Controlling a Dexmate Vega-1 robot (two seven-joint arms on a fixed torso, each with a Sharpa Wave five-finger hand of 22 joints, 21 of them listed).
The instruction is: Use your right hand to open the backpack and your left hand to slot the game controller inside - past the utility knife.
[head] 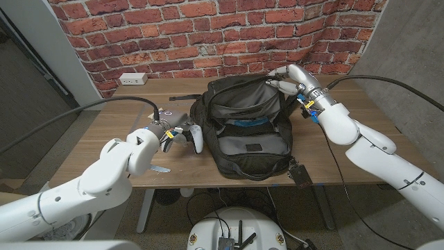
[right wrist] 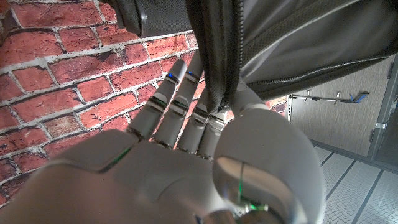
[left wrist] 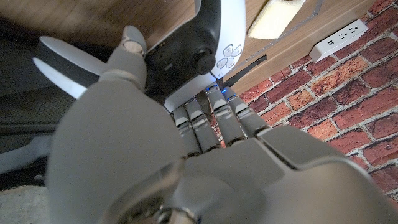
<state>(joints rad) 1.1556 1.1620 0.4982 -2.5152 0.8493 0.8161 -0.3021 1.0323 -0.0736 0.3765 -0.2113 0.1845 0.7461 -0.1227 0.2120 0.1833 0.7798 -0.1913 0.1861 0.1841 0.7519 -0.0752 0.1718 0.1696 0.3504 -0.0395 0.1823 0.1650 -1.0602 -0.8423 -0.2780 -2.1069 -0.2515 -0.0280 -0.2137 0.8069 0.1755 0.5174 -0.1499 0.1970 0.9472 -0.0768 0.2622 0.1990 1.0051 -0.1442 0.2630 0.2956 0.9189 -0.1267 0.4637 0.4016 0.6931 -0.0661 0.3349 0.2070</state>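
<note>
While right hand (head: 283, 78) grips backpack (head: 244, 128) rim, left hand (head: 168, 133) holds game controller (head: 196, 138).

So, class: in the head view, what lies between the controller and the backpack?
Nothing: in the head view the game controller, held by the left hand, sits right beside the backpack, with no object between.
</note>
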